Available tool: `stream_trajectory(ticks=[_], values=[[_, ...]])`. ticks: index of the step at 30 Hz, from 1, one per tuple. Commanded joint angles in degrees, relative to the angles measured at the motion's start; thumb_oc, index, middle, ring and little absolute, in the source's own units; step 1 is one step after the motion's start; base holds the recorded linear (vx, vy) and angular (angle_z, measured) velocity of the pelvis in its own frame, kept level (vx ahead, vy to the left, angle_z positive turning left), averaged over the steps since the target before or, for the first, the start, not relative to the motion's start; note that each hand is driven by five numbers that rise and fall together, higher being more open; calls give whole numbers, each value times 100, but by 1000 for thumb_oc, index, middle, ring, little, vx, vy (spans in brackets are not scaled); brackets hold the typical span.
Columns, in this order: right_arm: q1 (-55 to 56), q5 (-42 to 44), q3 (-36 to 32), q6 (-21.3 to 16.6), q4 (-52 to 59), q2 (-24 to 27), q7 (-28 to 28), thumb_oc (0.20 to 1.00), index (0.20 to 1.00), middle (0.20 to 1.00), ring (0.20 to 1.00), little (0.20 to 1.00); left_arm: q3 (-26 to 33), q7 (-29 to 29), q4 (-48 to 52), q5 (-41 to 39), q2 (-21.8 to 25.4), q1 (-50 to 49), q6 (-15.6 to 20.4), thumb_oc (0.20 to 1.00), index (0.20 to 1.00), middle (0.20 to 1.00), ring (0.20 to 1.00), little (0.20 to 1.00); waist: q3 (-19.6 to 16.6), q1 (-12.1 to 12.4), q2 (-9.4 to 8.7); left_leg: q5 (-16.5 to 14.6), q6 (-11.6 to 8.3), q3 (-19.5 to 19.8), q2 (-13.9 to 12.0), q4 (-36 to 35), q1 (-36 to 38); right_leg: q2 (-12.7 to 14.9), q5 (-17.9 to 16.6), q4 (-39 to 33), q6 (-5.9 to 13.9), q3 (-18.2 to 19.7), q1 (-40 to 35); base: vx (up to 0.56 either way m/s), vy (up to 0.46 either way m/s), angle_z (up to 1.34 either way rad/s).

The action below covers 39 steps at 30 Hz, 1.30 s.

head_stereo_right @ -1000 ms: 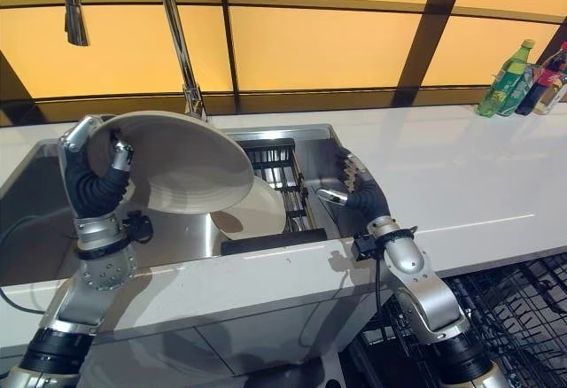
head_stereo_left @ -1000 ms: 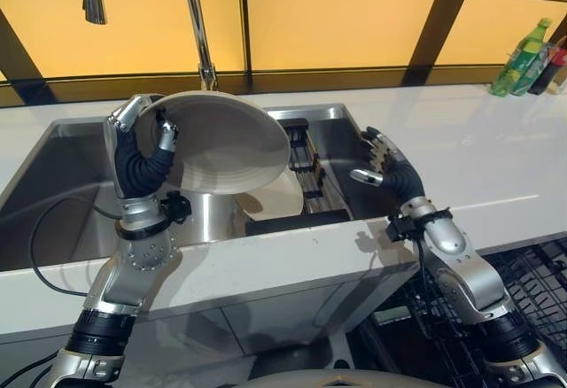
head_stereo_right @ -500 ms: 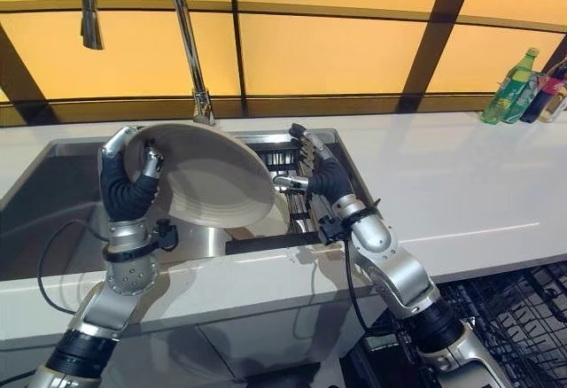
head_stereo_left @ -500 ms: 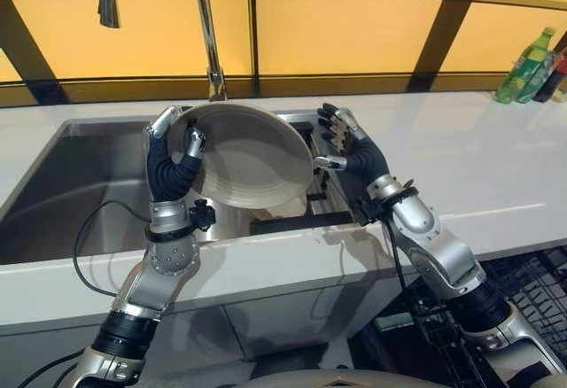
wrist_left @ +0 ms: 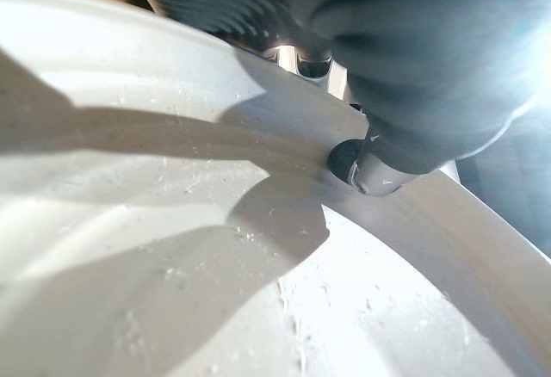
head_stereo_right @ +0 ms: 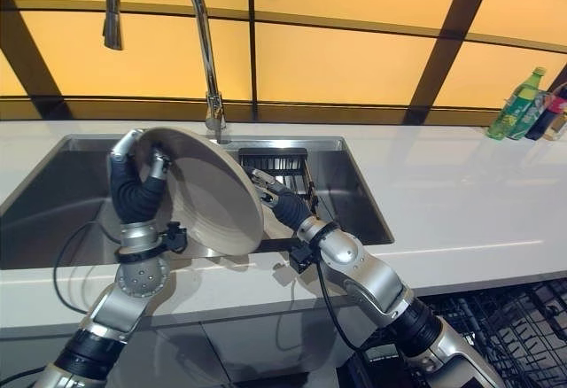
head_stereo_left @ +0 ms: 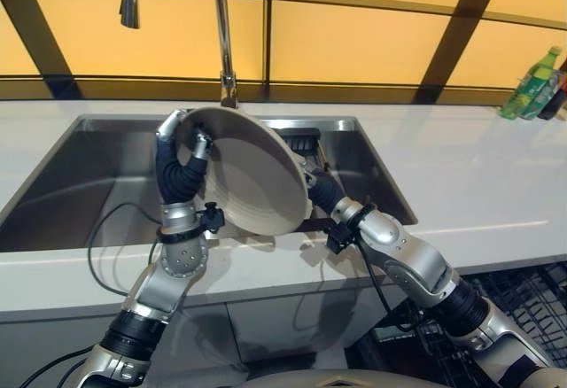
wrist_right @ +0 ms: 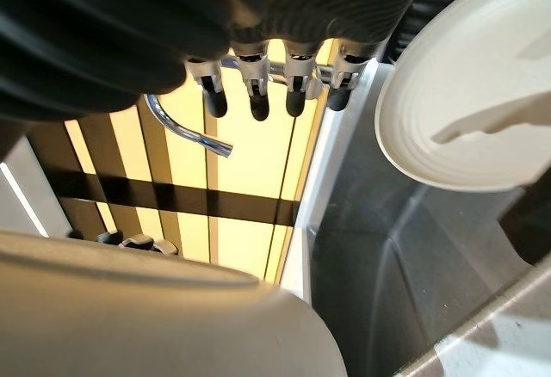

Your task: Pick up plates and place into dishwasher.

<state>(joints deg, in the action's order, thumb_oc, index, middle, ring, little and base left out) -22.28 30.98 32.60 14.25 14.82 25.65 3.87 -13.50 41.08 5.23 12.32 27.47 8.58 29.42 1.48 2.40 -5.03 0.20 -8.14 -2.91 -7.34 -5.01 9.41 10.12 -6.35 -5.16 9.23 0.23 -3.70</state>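
while the left hand [head_stereo_left: 182, 153] is clutching a large white plate [head_stereo_left: 252, 171] by its rim, thumb on the inner face and fingers wrapped behind, the plate is hanging tilted on edge above the front of the sink [head_stereo_left: 80, 175], clear of the basin. going rightward, the right hand [head_stereo_right: 275, 195] is reaching in against the plate's back side; its fingers are sitting straight and relaxed, clasping nothing, though whether they are touching the plate i cannot tell. farther right, the white counter [head_stereo_left: 478, 175] is carrying a few bottles [head_stereo_left: 530, 71] at its far corner, and the dishwasher rack [head_stereo_right: 523, 317] is standing open low at the right.

judging progress: one plate is lifted out but is not yet in the dishwasher, so this looks like an early stage, probably a handover from left to right before the move down to the rack.

the left wrist view is showing the thumb tip [wrist_left: 370, 170] pressing on the plate's inner rim, a contact the head views are only hinting at. the right wrist view is showing a second plate [wrist_right: 465, 93] lying down in the sink, which the held plate is hiding in the head views, so at least one more is waiting.
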Motion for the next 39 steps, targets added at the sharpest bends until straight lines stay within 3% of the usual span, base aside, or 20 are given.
stream_trajectory(ticks=[1,7,20,27,30,35,39], values=[[-831,-294,-409,-513,230,-46,482,1000,1000,1000,1000,1000,-334,-112,24,306,16,843,229,200,200,200,200,200,45,90,109,-298,441,248,330,383,-479,-259,830,566,-238,-530,-205,-56,-17,0],[-1194,-430,-1339,-721,436,76,1095,1000,1000,1000,1000,1000,-103,-184,-32,362,91,827,267,200,200,200,200,200,-19,17,193,-319,437,209,340,415,-500,-259,804,571,-267,-523,-162,-13,1,0],[-960,-472,-2349,-1137,551,440,1672,1000,1000,1000,1000,1000,133,-39,-300,541,155,856,213,200,200,200,200,200,-140,-222,280,-347,446,63,344,399,-458,-255,782,563,-249,-416,-121,0,0,0],[-521,-173,-2255,-1053,809,505,922,1000,1000,1000,1000,1000,258,297,-240,1240,307,905,202,200,200,200,200,200,-143,-331,281,-329,441,-14,333,398,-462,-243,773,589,-230,-370,-66,-1,1,-1],[-477,-129,-1930,-1051,857,519,444,1000,1000,1000,1000,1000,145,553,-471,1339,472,1249,-129,200,200,200,200,200,-182,-418,285,-343,444,-55,333,368,-416,-248,804,586,-220,-341,-81,24,8,-7],[-577,-95,-1650,-1050,758,394,304,1000,1000,1000,1000,1000,-38,973,-1017,1576,485,1629,-188,200,200,200,200,200,-237,-495,298,-320,432,-98,321,320,-379,-258,800,572,-217,-318,-94,5,2,-3],[-499,12,-1507,-793,799,314,40,1000,1000,1000,1000,1000,-125,1158,-1138,1760,493,1738,-234,200,200,200,200,200,-264,-561,322,-312,435,-136,321,323,-381,-271,797,591,-217,-274,-55,8,0,-8]])
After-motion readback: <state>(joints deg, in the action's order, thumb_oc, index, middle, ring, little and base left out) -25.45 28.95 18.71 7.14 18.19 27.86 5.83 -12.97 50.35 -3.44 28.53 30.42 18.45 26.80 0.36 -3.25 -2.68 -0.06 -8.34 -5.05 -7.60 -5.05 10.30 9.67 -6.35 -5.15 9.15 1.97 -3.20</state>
